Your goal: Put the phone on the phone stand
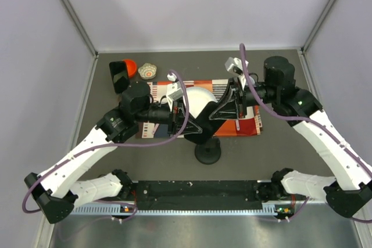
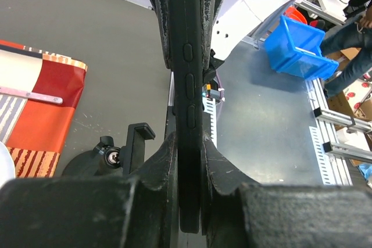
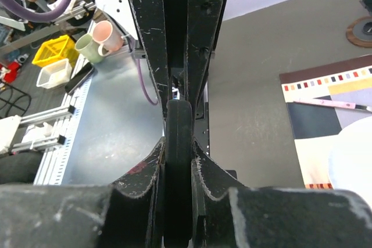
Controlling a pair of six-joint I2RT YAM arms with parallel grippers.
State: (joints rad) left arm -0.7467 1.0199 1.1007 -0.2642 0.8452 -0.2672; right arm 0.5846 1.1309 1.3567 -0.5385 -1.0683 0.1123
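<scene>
The black phone (image 2: 190,74) shows edge-on with its side buttons facing the left wrist camera. My left gripper (image 2: 190,143) is shut on one end of it. My right gripper (image 3: 178,149) is shut on the other end (image 3: 178,126). In the top view the two grippers (image 1: 195,125) (image 1: 216,114) meet over the table's middle, and the phone between them is hard to tell from the black fingers. The phone stand (image 1: 235,64), a black post, stands just below the grippers. Its black disc base shows in the left wrist view.
The black round-based post with a clamp head (image 1: 207,154) stands just below the grippers and also shows in the left wrist view (image 2: 131,152). A patterned mat (image 1: 251,121) carries a white plate (image 1: 200,100). A red and black object (image 1: 123,72) and a small round object (image 1: 148,71) sit at the back left.
</scene>
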